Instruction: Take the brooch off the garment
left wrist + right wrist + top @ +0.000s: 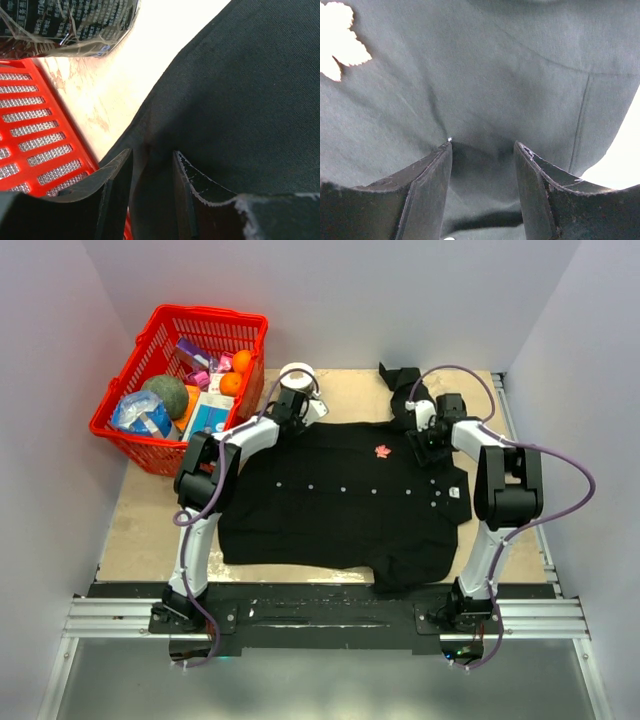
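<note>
My right gripper (483,143): fingers half spread, pushed down on garment (520,75); left gripper (153,151) same (to keep cloth flat, I guess). Nine o'clock of right gripper: brooch (382,451), untouched.

garment (340,500): plain black throughout, carrying 1 row of small white buttons (343,487); brooch (382,451): reddish-pink in the top view, bleached to white in the right wrist view. basket (160,320): bright red, open lattice pattern, holding orange, green, blue and pink items (200,390). table (150,530): pale tan with faint mottling; arms (250,435): white and black with purple cables (570,465); walls (330,300): pale lilac-grey.
</note>
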### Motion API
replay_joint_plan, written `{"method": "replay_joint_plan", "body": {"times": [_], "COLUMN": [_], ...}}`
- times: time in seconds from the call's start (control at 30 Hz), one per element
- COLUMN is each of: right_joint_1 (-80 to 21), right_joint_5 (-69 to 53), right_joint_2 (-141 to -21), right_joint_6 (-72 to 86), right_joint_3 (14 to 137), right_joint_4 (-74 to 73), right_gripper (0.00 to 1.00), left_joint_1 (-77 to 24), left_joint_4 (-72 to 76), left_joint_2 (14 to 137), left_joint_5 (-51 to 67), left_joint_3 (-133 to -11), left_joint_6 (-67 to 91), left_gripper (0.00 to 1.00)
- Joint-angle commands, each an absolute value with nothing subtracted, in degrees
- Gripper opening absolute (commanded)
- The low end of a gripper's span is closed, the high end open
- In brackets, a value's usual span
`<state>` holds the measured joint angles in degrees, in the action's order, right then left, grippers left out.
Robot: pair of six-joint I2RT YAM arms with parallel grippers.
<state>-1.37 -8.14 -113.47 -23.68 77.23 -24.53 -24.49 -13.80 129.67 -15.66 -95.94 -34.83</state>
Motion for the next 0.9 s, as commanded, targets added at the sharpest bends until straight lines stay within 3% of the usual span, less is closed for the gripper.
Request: {"method": "replay_joint_plan", "body": {"times": [0.0,0.23,0.43,0.87], "right_joint_1": [2.10,1.94,-2.63,-7.47], "right_joint_5": [-4.29,-24.56,-30.76,-26.63], "right_joint_2": [-111.46,-105.03,-107.22,-115.22], "right_joint_6": [-26.28,-33.02,-34.90,-41.21], "right_joint_3": [74.44,78.04,81.99,86.57], "right_joint_4": [-28.21,-25.40,-26.99,-26.54], "right_gripper": [0.56,0.62,0.61,0.67], "left_joint_1": [-23.91,-25.49,-25.75,-26.10], "left_joint_4": [-17.04,-23.81,-23.82,-26.19], "left_joint_2": [127.36,117.00,111.19,109.69], "left_joint_5": [-11.71,3.91,23.60,22.68], "left_joint_3": [-99.05,-98.10,-91.16,-88.51], "left_joint_6": [-35.42,-26.12,-22.77,-22.94], "left_gripper": [0.45,0.48,0.49,0.50]}}
